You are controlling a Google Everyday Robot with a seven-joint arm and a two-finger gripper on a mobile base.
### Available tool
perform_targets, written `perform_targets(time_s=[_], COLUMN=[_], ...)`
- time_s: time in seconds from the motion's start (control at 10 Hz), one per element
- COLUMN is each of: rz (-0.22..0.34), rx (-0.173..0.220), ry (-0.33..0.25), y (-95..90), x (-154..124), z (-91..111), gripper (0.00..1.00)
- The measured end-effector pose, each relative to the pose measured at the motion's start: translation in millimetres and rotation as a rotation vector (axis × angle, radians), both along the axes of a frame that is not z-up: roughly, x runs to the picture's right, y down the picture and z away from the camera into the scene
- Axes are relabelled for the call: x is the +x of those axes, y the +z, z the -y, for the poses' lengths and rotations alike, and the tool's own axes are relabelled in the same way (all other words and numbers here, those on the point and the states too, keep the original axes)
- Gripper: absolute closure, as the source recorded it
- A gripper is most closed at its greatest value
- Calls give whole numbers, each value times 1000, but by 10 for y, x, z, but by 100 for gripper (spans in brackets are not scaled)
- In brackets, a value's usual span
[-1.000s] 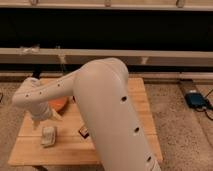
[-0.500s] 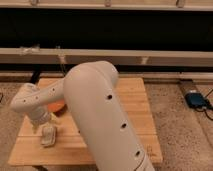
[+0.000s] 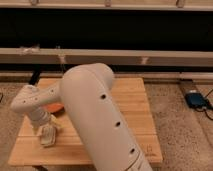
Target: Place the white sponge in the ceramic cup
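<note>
- One robot arm (image 3: 95, 120), white and bulky, rose from the lower right of the view. It bent at a broad rounded elbow over the middle of the table, ran left to a second joint, then turned down.
- One gripper (image 3: 48, 134) sat at the end of that arm. It pointed down over the front-left part of the table and was low against the wood. It stood wide open.
- One white sponge with soft edges lay at the gripper's tip, on the front-left of the table. It was not held.
- One orange bowl (image 3: 54, 107) showed only as a sliver below the forearm. It stood just behind the gripper, on the left half of the table.
- One wooden table (image 3: 135, 97), light and slatted, was largely covered by the arm. Its right half and front edge were in view.
- One blue object (image 3: 196, 100) with a dark cable lay on the speckled floor (image 3: 180, 130), right of the table and well apart from it.
- One pale rail (image 3: 150, 56) ran the full width of the dark wall behind the table.
</note>
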State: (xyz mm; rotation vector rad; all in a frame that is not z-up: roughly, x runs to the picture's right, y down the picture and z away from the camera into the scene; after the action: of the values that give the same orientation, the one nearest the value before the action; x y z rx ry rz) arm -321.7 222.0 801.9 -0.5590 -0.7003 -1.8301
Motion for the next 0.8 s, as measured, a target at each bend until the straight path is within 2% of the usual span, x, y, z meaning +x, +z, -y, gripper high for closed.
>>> perform_targets(time_s=[0.2, 0.6, 0.7, 0.8], rz=[-7, -32, -36, -39], rx=[-20, -60, -64, -59], ry=[-2, -5, 3, 19], y=[47, 103, 90, 63], x=[-18, -11, -9, 20], z=[-17, -14, 14, 102], gripper=[50, 92, 98, 100])
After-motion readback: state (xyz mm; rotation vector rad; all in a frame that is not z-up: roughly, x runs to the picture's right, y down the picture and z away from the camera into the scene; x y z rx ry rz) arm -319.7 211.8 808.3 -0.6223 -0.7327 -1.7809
